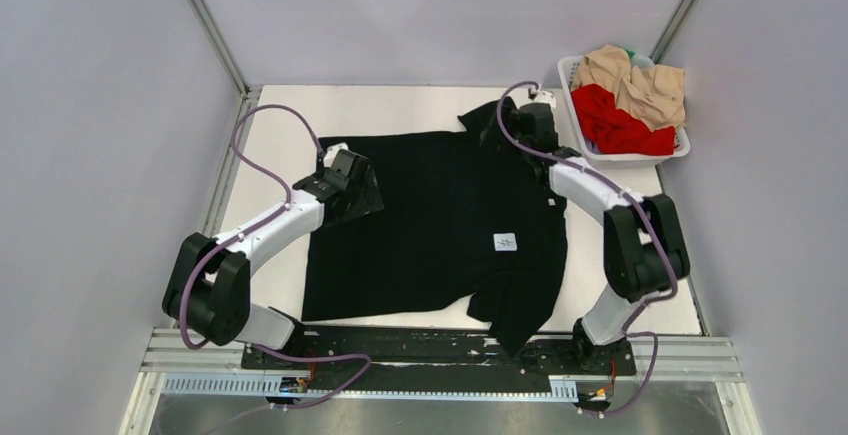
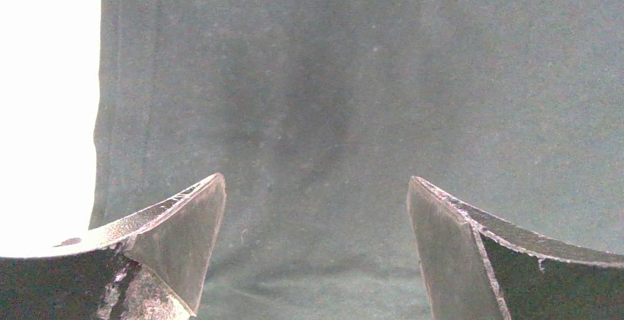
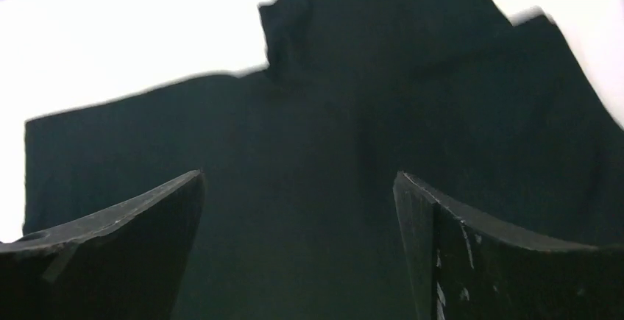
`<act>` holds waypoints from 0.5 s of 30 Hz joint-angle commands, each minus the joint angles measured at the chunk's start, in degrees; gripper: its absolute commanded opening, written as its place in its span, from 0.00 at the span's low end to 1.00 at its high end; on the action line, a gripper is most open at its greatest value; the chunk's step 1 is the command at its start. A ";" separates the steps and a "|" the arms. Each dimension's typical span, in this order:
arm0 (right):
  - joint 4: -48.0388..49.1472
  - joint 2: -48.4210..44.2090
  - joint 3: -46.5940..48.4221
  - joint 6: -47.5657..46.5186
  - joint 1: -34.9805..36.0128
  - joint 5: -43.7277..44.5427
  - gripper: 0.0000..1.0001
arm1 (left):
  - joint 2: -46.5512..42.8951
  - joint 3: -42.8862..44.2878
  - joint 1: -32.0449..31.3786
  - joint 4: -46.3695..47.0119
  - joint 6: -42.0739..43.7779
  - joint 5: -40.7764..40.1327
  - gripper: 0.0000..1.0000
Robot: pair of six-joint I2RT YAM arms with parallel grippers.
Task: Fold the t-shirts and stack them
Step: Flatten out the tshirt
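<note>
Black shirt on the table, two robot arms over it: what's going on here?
Two robot arms are tending a large black cloth t-shirt spread on the white table. The left gripper is open over its left edge, the right gripper open over its far end by a sleeve; neither holds cloth. A red t-shirt and a beige one lie crumpled in the white plastic basket at the far right.

Lab booth, plain panel walls [image 1: 95, 105]
</note>
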 commanded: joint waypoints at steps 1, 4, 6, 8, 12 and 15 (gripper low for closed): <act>-5.48 -10.11 -13.83 5.64 -0.07 2.96 1.00 | -0.51 1.14 0.44 -1.91 -2.51 -2.18 1.00; -6.65 -14.81 -19.28 6.46 -0.03 1.95 1.00 | 1.61 0.64 2.72 0.13 -2.51 1.56 1.00; -8.09 -16.56 -21.19 6.47 -0.05 2.07 1.00 | 4.42 0.42 4.60 2.14 -2.67 3.95 1.00; -8.39 -17.06 -22.49 6.18 -0.07 3.49 1.00 | 6.92 0.34 6.32 4.43 -2.67 4.94 1.00; -8.88 -13.96 -21.50 5.43 -0.28 4.84 1.00 | 13.79 2.55 8.99 6.65 -2.69 6.04 1.00; -9.06 -10.29 -19.92 5.65 -0.29 4.57 1.00 | 19.45 5.61 10.38 5.95 -2.50 6.77 1.00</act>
